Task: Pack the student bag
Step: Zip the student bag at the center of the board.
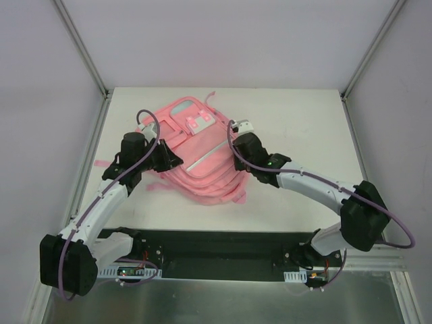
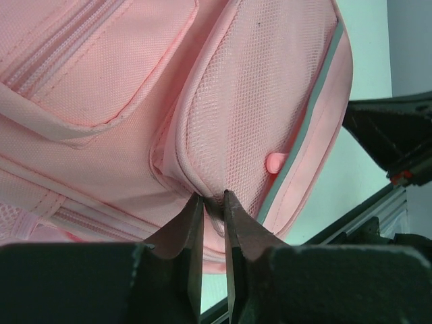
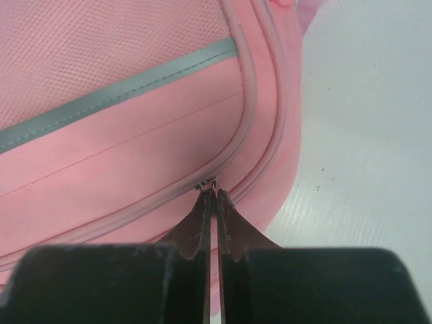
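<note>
The student bag (image 1: 202, 169), a large pink backpack, lies flat in the middle of the white table between both arms. My left gripper (image 1: 177, 160) is at its left side. In the left wrist view, the left gripper (image 2: 213, 198) is shut on a pinched fold of the student bag's (image 2: 256, 101) mesh pocket edge. My right gripper (image 1: 235, 165) is at the bag's right side. In the right wrist view, the right gripper (image 3: 214, 194) is shut on a small metal zip pull (image 3: 209, 182) on the bag's (image 3: 135, 148) outer zip line, below a grey strip (image 3: 121, 101).
A pink strap (image 1: 101, 164) trails off the bag toward the table's left edge. A black mounting rail (image 1: 223, 246) runs along the near edge between the arm bases. White walls with metal posts close in the table. The right arm's black body (image 2: 398, 135) shows past the bag.
</note>
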Controlling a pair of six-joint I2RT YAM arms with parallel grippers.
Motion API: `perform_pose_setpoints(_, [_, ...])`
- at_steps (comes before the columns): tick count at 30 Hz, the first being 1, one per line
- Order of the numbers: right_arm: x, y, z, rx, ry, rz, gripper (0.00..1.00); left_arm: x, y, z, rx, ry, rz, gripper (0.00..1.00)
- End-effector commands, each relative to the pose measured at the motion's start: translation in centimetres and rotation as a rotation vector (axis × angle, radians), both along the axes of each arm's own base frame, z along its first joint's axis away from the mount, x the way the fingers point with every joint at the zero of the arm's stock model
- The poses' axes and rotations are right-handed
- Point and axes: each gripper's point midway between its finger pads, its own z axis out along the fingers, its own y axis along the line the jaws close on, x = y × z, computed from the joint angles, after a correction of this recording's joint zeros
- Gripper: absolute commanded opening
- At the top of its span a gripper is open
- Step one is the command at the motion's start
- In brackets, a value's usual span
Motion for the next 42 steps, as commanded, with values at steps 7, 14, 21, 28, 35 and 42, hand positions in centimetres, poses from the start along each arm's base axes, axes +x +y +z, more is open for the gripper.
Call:
perform_pose_setpoints(7, [4.8,-0.1,4.0,0.118,-0.09,0.209,0.01,-2.5,0.8,1.8,-0.074,-0.012,-0.127,0.0])
perform_pose_setpoints(14, [-2.7,2.0,4.8,0.053,-0.117,0.37,0.01,-0.2,1.1,2.7,-0.063,0.021,-0.186,0.0])
perform_pose_setpoints(21, [-9.5,2.7,6.0,0.063,-0.18,0.388,0.01,2.9,1.8,3.2,0.069,0.051,-0.284,0.0])
perform_pose_setpoints(28, [-6.9,0.7,4.4,-0.05,-0.2,0.277,0.01,4.9,3.1,3.6,0.202,0.04,-0.349,0.0])
perform_pose_setpoints(35, [-7.1,0.6,4.8,0.077,-0.124,0.269,0.43,5.2,3.2,3.6,0.115,0.081,-0.329,0.5])
perform_pose_setpoints(42, [-11.3,4.9,5.7,0.275,-0.034,0.294,0.55,2.2,3.9,5.4,0.115,0.026,-0.195,0.84])
